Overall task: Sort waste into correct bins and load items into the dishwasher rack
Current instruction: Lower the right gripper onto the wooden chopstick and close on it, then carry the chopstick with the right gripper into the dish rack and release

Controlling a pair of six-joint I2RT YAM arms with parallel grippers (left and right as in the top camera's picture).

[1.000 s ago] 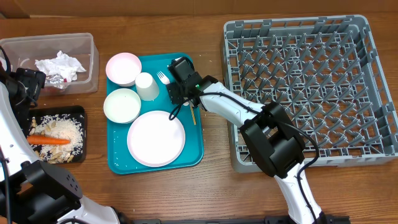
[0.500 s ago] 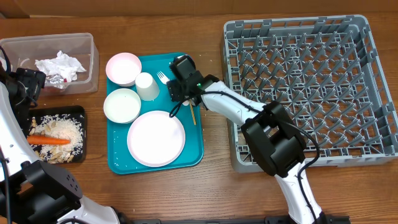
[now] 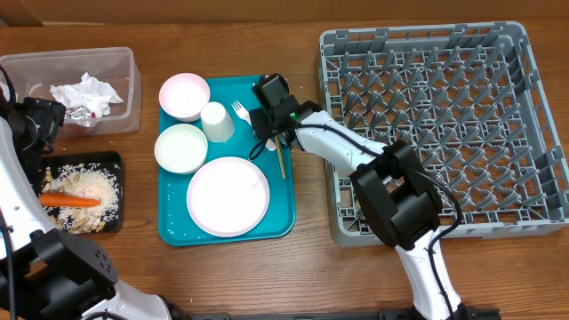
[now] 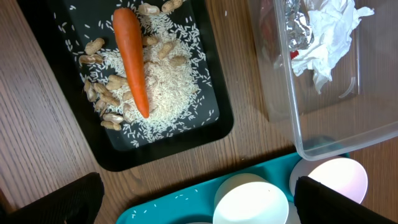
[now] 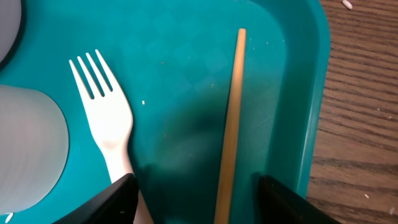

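Chopstick [image 5: 231,118] beside fork [image 5: 109,118] on teal tray [image 5: 186,68] | right gripper [image 5: 199,186] wide apart astride chopstick, seemingly empty | left gripper [image 4: 205,199] wide, empty

Teal tray [image 3: 277,213] and right gripper [image 3: 272,138] shifted slightly right.

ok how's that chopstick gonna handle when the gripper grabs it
The chopstick looks like thin, straight wood, so probably stiff and light. It lies flat on the smooth teal tray, so it may skid or roll if nudged. Being slim, it could pivot in the right gripper if pinched off-centre.
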